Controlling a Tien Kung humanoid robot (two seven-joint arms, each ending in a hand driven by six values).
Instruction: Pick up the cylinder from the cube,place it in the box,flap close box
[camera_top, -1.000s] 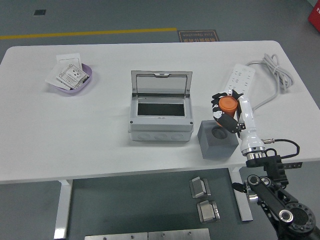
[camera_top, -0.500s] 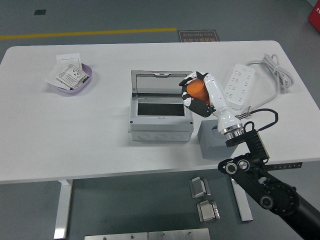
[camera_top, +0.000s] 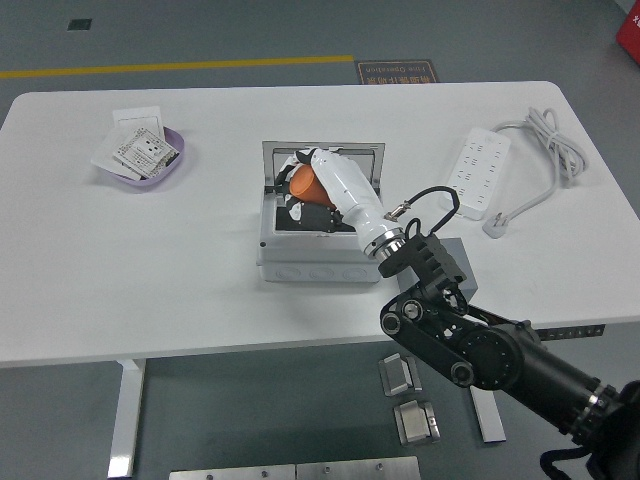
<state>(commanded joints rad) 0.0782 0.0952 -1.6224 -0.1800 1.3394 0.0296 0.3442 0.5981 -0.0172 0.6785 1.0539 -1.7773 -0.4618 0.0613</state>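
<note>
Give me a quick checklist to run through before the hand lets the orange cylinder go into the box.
1. Cylinder held: the right hand is closed on the orange cylinder. Ok.
2. Hand over the opening: it sits above the left part of the box cavity. Ok.
3. Lid out of the way: the lid stands open behind the cavity. Ok.
4. Cavity free of other items: mostly hidden by the hand. Cannot tell.
5. Cylinder low enough to release: height above the box floor is unclear from this view. Cannot tell.
6. Cube clear of the arm: the grey cube is mostly hidden behind the forearm. Cannot tell.
</note>
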